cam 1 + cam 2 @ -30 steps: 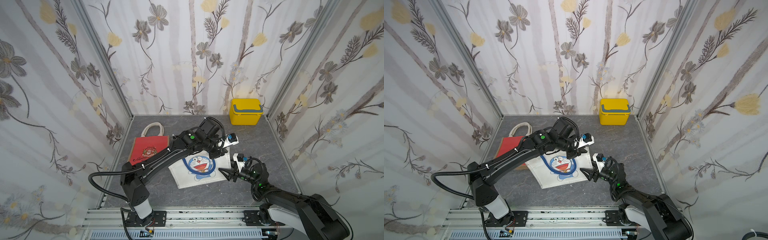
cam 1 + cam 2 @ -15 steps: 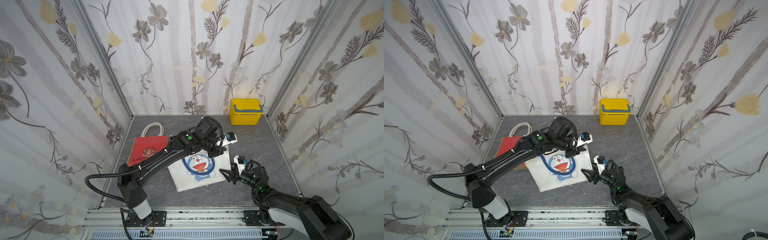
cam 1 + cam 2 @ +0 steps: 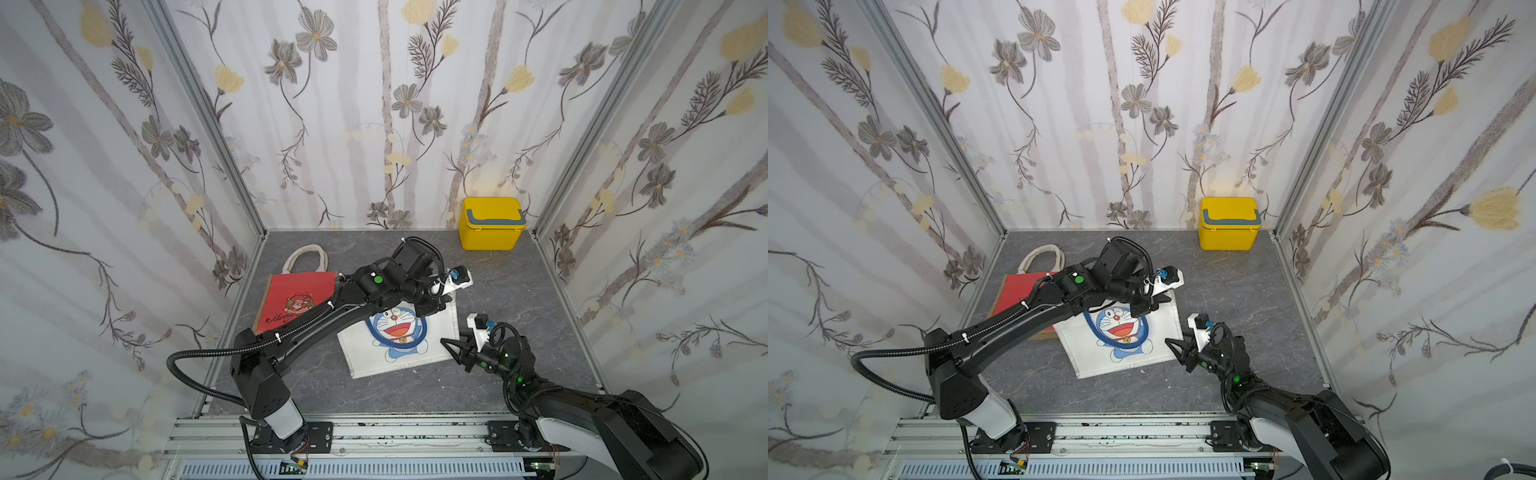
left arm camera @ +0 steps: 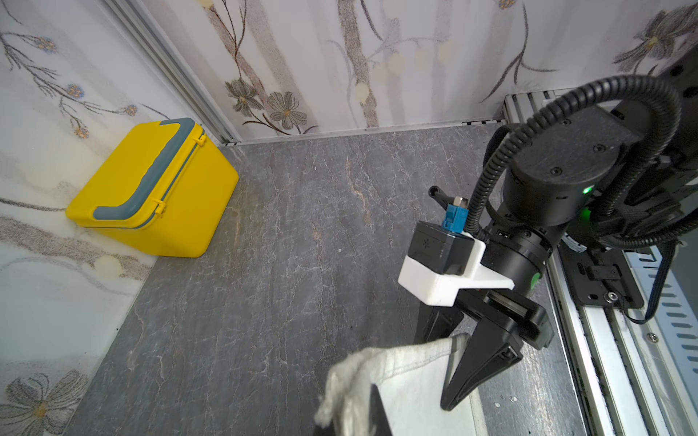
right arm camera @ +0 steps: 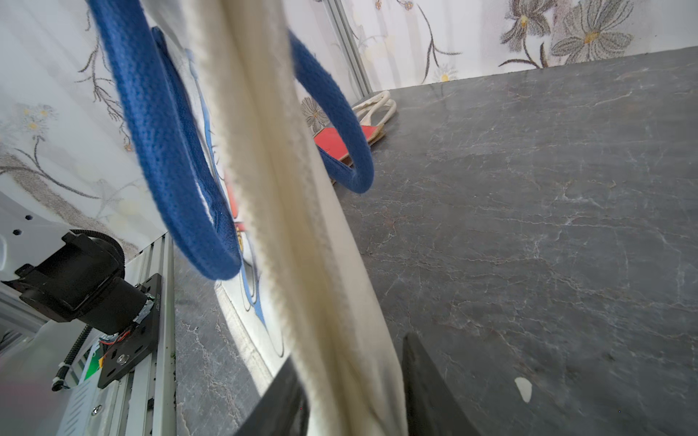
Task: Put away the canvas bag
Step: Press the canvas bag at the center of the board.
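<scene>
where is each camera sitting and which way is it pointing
Top views: above the front rail, looking down on canvas bag, red bag, yellow box; left gripper, right gripper.
Left wrist: on the left arm, facing the yellow box corner; own finger, right gripper.
Right wrist: on the right arm, facing the red bag; own fingers, left arm's base.
Both wrist views share the canvas bag.

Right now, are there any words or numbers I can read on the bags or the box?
"Merr…": black script low on the red bag; the rest is hidden behind the left arm.
The white bag shows only a cartoon, no words.
The yellow box shows no words.
</scene>
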